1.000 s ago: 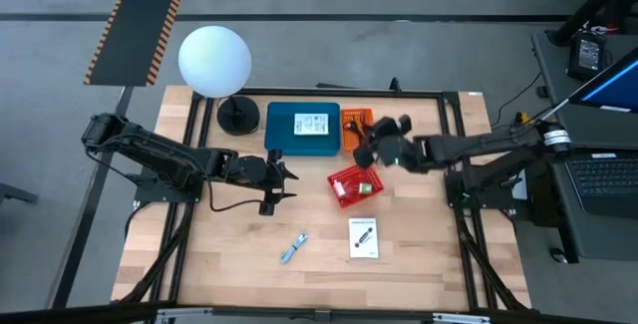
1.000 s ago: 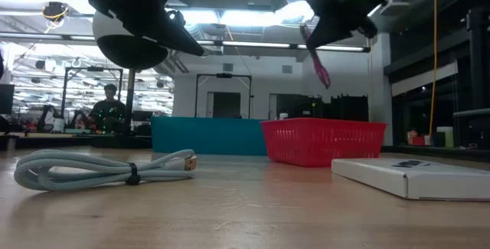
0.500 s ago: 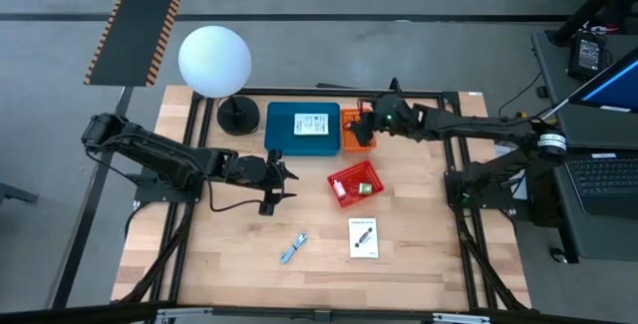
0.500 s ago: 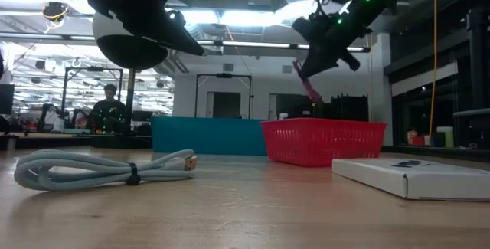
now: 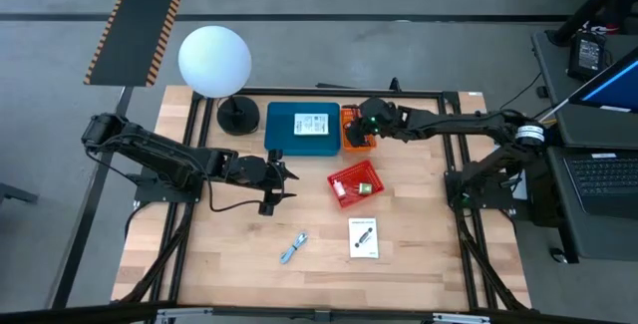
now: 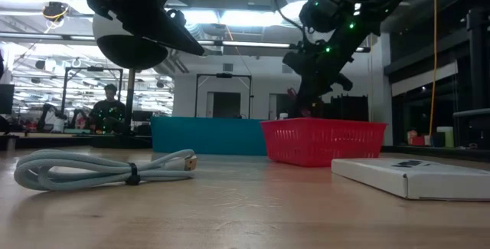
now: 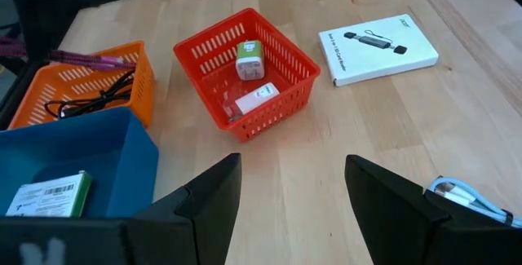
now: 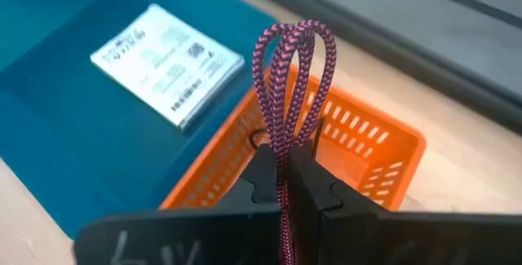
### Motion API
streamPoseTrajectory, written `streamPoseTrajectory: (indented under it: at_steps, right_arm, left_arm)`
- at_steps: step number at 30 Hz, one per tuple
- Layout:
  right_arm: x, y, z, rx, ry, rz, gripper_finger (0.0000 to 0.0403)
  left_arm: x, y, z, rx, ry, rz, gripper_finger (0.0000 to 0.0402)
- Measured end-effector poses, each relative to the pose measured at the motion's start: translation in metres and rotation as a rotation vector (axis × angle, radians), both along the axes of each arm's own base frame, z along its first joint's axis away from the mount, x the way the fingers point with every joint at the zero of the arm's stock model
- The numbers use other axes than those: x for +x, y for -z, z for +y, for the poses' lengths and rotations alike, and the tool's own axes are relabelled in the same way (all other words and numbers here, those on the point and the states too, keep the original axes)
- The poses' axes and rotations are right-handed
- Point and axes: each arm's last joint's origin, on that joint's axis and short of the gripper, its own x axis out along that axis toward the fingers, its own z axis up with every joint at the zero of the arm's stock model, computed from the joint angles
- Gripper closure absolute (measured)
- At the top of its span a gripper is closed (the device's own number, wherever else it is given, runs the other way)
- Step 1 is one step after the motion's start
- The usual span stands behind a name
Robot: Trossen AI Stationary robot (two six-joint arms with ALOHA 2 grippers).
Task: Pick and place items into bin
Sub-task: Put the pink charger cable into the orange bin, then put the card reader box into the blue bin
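The right gripper [image 5: 365,125] reaches to the upper middle of the high view and hangs over the orange basket [image 5: 356,131], its fingers pinched tight on a looped maroon cable [image 8: 287,77]. In the right wrist view the loop stands above the fingertips with the basket's open rim right behind it; a black cable [image 7: 86,102] already lies inside that basket. The basket sits flush against the right edge of the blue bin [image 5: 302,130], which holds a white printed card [image 5: 310,125].

The left gripper [image 5: 275,184] waits at centre left of the high view, fingers spread wide with nothing between them, over bare wood. The red basket [image 5: 354,184] lies just right of it, with small items inside. Below, in the lower middle, a second white card [image 5: 364,237] and a pale coiled cable [image 5: 293,247] lie apart, with open wood around each. The white globe lamp [image 5: 214,61] stands at the upper left, beside the bin's left edge.
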Motion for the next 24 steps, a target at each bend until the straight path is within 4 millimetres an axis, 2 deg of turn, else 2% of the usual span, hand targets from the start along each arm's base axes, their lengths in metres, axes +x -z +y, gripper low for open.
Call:
streamPoseTrajectory:
  at_steps: [11,24]
  right_arm:
    - [0.005,0.013,-0.002,0.01,-0.025,0.044,0.0386]
    - [0.001,0.015,-0.001,-0.009,-0.084,0.133,0.0304]
  left_arm:
    - [0.0,0.0,0.0,-0.001,0.002,0.001,0.0187]
    - [-0.001,0.001,0.0,-0.022,-0.012,0.011,0.0187]
